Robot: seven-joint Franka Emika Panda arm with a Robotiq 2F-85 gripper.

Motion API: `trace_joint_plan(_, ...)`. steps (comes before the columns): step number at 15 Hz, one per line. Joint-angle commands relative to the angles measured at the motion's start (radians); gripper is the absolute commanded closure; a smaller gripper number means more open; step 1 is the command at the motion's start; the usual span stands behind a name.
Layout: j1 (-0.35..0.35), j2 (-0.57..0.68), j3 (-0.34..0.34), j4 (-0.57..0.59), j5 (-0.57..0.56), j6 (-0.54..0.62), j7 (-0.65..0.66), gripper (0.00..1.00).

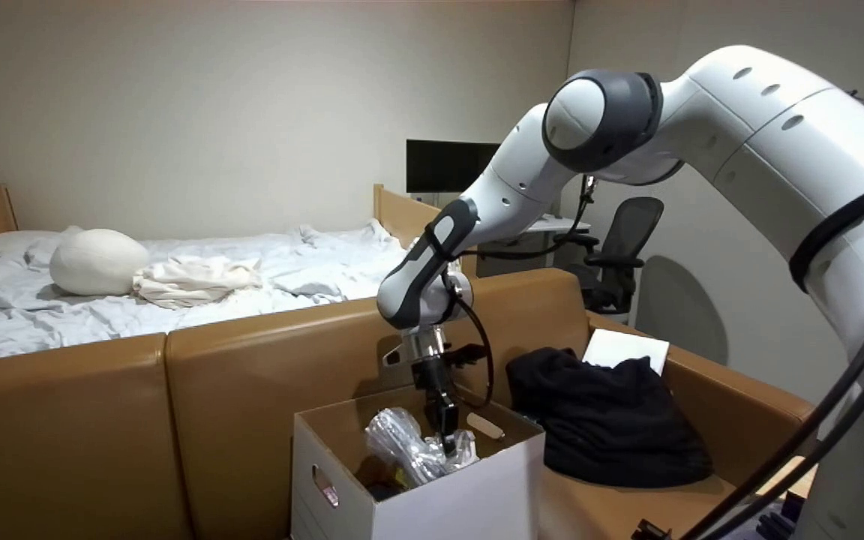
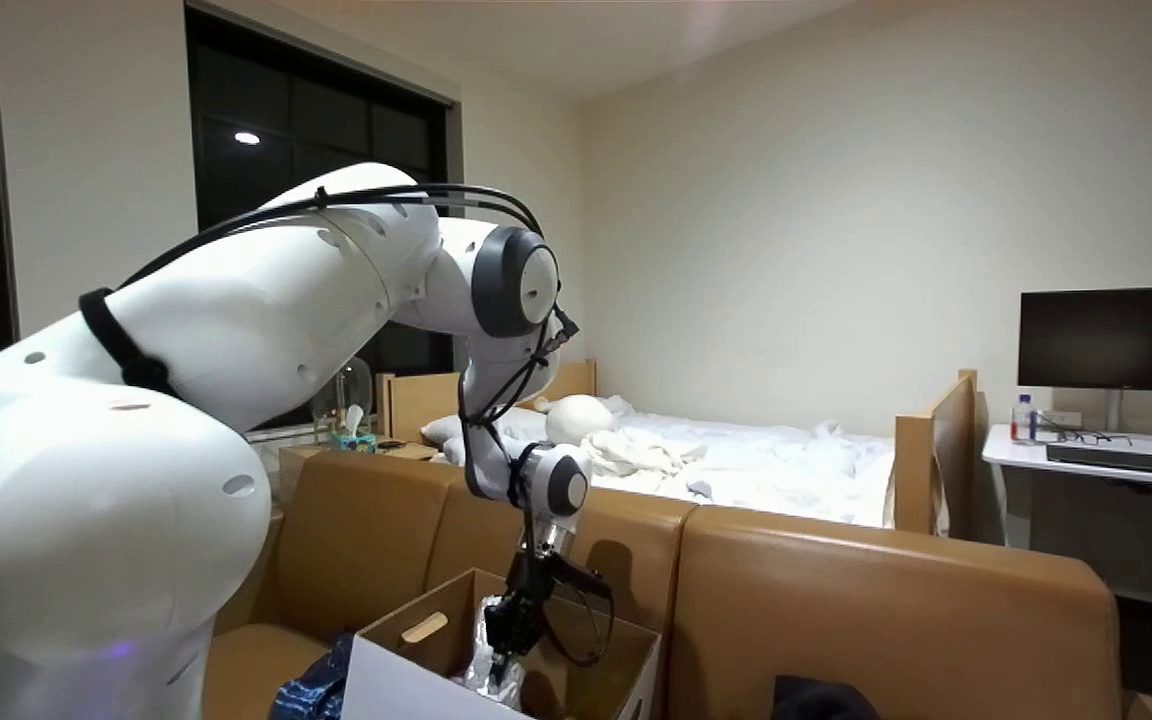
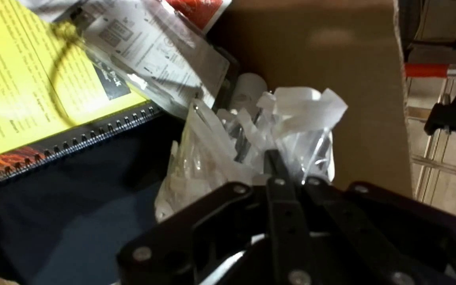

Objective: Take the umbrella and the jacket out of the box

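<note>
The white box stands on the sofa, open at the top, and shows in both exterior views. Inside is a crinkled clear plastic bundle with pale edging, apparently the folded umbrella; it also shows in the wrist view. My gripper reaches down into the box. In the wrist view its fingertips are close together on the clear plastic. Black cloth lies on the sofa beside the box, and dark navy fabric lies inside it; I cannot tell which is the jacket.
The box also holds a yellow spiral-bound book, a clear packet with a printed sheet and a white cylinder. The brown sofa back rises behind the box. Blue patterned fabric sits beside it.
</note>
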Motion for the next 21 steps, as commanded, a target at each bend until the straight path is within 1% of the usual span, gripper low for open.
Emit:
trace_joint_plan(1, -0.073, -0.107, 0.028, -0.103, -0.019, 0.021, -0.211, 0.98)
trace_joint_plan(3, -0.108, -0.116, 0.031, -0.082, -0.002, -0.026, -0.347, 0.98)
trace_joint_plan(5, -0.151, -0.13, 0.035, -0.056, 0.026, -0.098, -0.479, 0.98)
trace_joint_plan(6, -0.166, -0.135, 0.031, -0.039, 0.032, -0.146, -0.54, 0.98)
trace_joint_plan(8, -0.186, -0.147, 0.017, 0.015, 0.043, -0.286, -0.636, 0.99)
trace_joint_plan(10, -0.201, -0.183, -0.003, 0.042, 0.054, -0.409, -0.688, 0.98)
trace_joint_plan(14, -0.259, -0.274, -0.062, 0.038, 0.117, -0.583, -0.773, 0.97)
trace_joint_plan(18, -0.338, -0.32, -0.162, 0.05, 0.174, -0.767, -0.847, 0.97)
trace_joint_plan(21, -0.402, -0.292, -0.242, 0.112, 0.178, -0.895, -0.891, 0.98)
